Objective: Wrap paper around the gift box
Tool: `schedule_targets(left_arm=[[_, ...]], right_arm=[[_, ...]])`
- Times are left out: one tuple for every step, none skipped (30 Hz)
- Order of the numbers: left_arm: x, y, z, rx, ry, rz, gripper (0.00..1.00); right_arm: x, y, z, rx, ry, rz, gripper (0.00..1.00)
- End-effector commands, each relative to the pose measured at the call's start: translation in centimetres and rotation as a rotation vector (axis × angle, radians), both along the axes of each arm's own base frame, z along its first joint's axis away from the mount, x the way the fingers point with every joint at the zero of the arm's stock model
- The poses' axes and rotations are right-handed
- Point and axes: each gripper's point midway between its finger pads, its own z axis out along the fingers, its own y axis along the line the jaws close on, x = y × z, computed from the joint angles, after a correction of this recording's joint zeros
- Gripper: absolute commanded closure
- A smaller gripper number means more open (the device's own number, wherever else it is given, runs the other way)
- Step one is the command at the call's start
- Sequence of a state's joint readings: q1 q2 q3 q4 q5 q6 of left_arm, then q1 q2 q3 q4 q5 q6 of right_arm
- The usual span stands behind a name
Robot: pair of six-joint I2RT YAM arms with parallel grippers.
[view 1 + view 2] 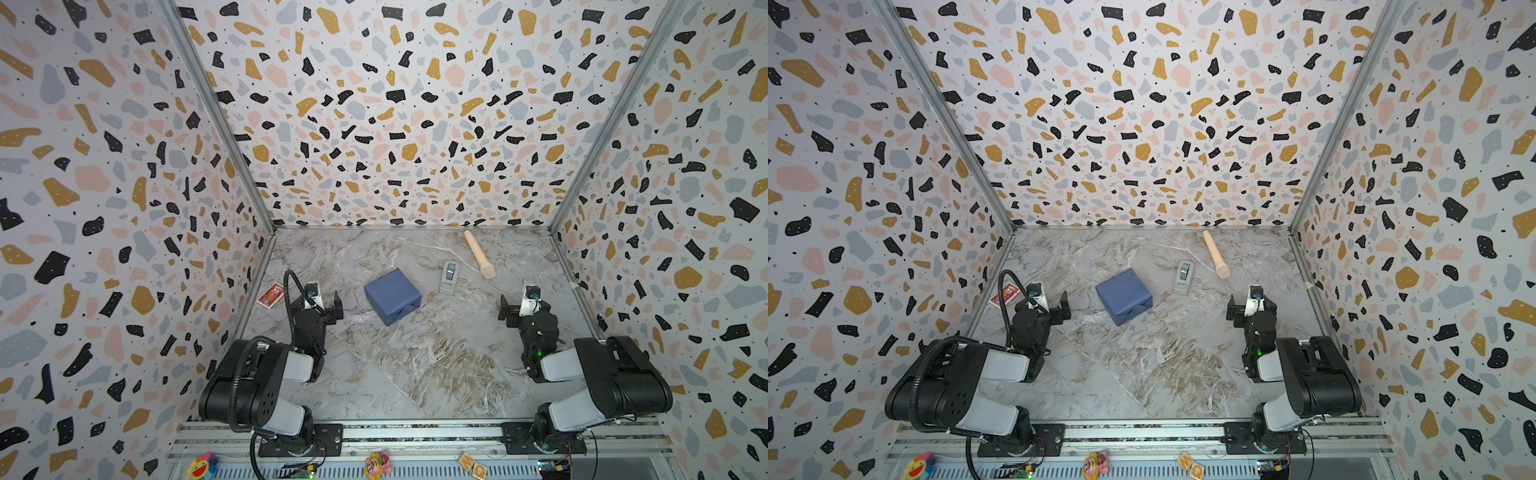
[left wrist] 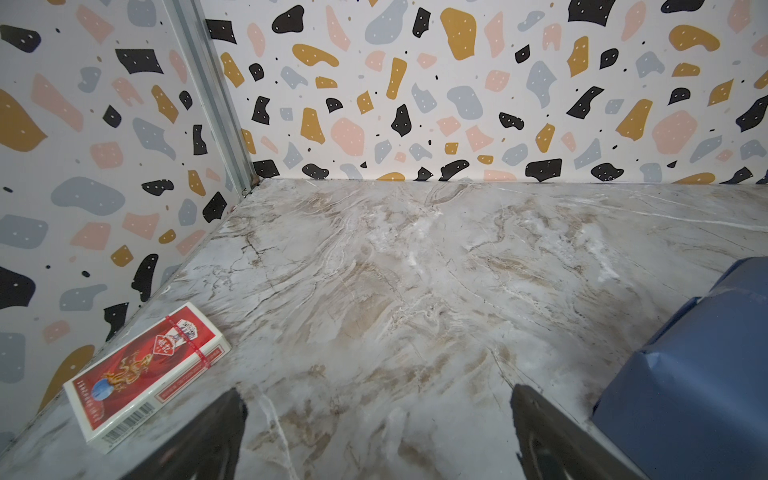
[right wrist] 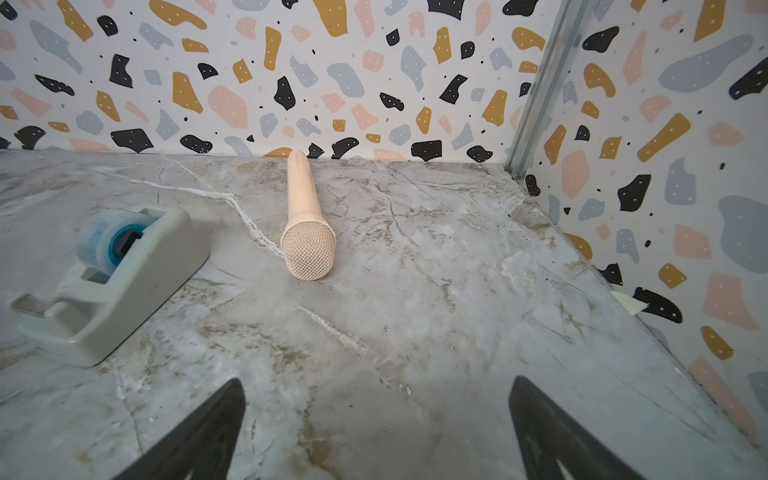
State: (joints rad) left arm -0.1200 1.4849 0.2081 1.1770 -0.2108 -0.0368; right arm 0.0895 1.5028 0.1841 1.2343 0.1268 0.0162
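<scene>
Blue paper folded as box-shaped parcel | left gripper at its 9 o'clock — jaws apart, empty | right gripper at 3 o'clock — likewise

Two wooden blocks on the front rail read "M" and "Q" in a top view. The red card pack bears a barcode; its print is too small to read.

Both top views look down on the whole table; wrist views skim it low, facing the back wall.
</scene>
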Motion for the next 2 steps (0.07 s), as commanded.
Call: schedule_targets(left_arm=[[0.30, -0.02, 1.90, 0.007, -0.070, 0.004, 0.01], [0.28, -0.01, 1.87, 0.006, -0.069, 0.004, 0.01]], right_arm=[[0.63, 0.04, 1.55, -0.009, -0.048, -0.004, 0.01], [0.54, 0.06, 1.61, -0.009, -0.049, -0.002, 0.01]])
